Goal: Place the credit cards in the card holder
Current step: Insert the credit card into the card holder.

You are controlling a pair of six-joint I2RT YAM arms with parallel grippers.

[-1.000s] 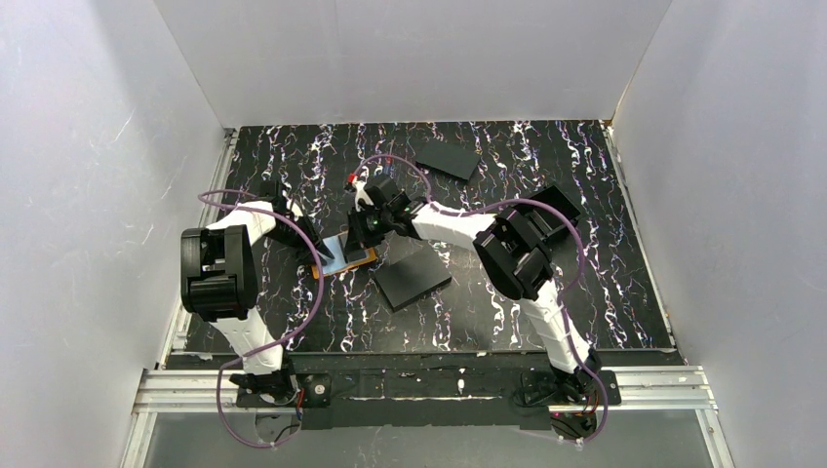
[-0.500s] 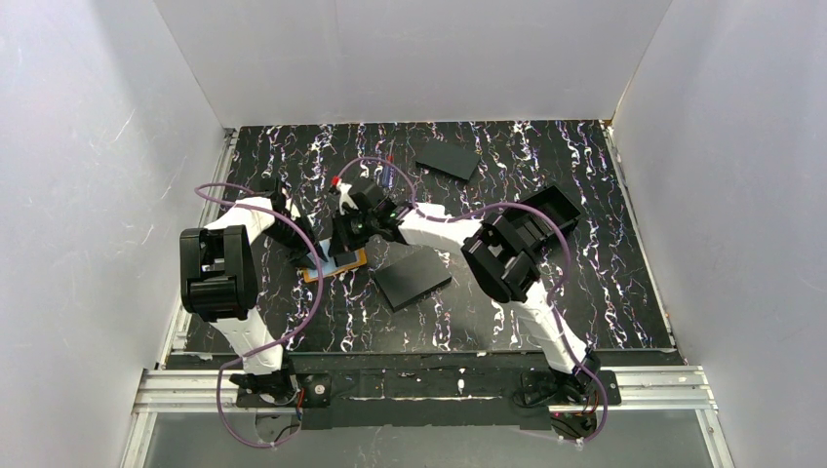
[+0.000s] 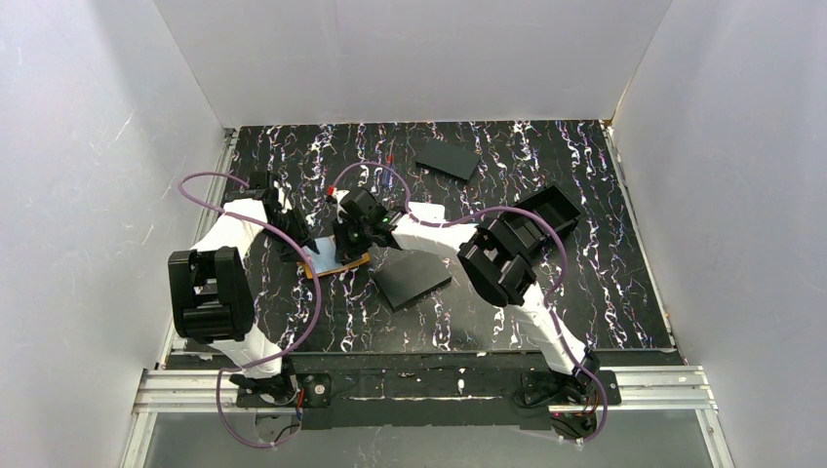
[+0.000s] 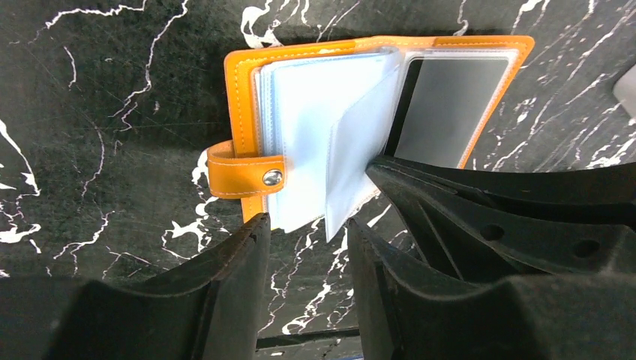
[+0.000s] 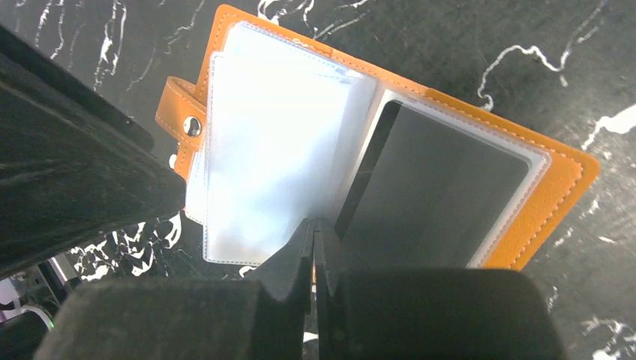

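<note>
My right jaws, shut, nosed into the open card holder's [image 5: 559,187] sleeves [image 5: 262,150] at centre frame, apparently parting them; left jaws half-open, empty.

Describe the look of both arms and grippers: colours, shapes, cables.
Both the left arm and the right arm have white, rounded links joined by chunky black joint housings. A purple cable loops loosely along each one. The left gripper and the right gripper are matte black, each with two thick, wedge-shaped fingers tapering to narrow tips. No markings are legible.
</note>
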